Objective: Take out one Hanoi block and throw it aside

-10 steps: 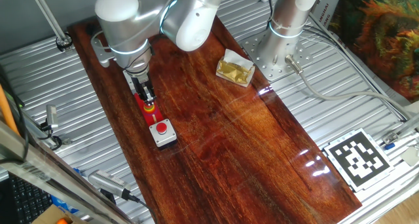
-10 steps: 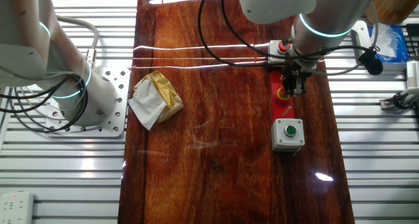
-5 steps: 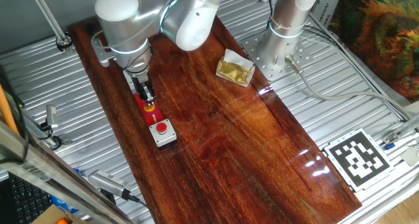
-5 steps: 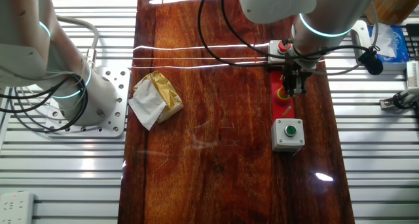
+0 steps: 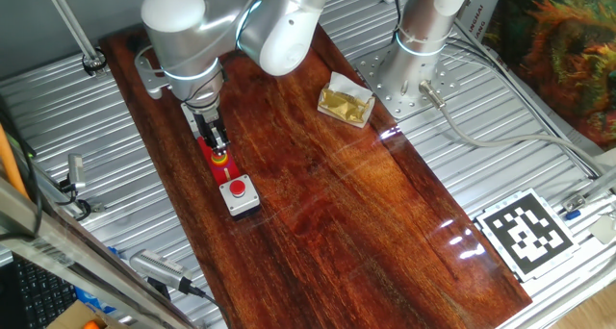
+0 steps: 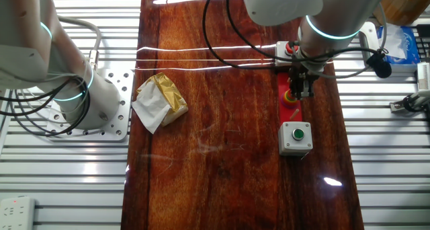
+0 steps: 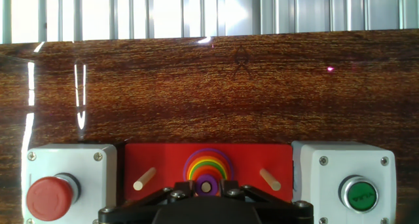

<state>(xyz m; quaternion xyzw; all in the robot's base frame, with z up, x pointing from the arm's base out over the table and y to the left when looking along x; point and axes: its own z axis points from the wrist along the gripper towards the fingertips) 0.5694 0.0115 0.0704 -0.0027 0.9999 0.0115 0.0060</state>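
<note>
The Hanoi block (image 7: 206,179) is a tiny purple disc on top of a rainbow stack of wider discs (image 7: 206,164). The stack sits on the middle peg of a red base (image 7: 157,162). In the hand view my gripper (image 7: 207,185) sits low over the stack, with its fingers pressed against both sides of the purple disc. In one fixed view the gripper (image 5: 219,148) reaches down onto the red base (image 5: 214,159). In the other fixed view the gripper (image 6: 298,93) hides the purple disc.
A grey box with a red button (image 7: 49,196) and one with a green button (image 7: 357,192) flank the red base. Bare wooden pegs (image 7: 144,178) (image 7: 270,179) stand beside the stack. A crumpled gold-and-white wrapper (image 5: 346,100) lies on the board. Another arm's base (image 5: 414,69) stands behind it.
</note>
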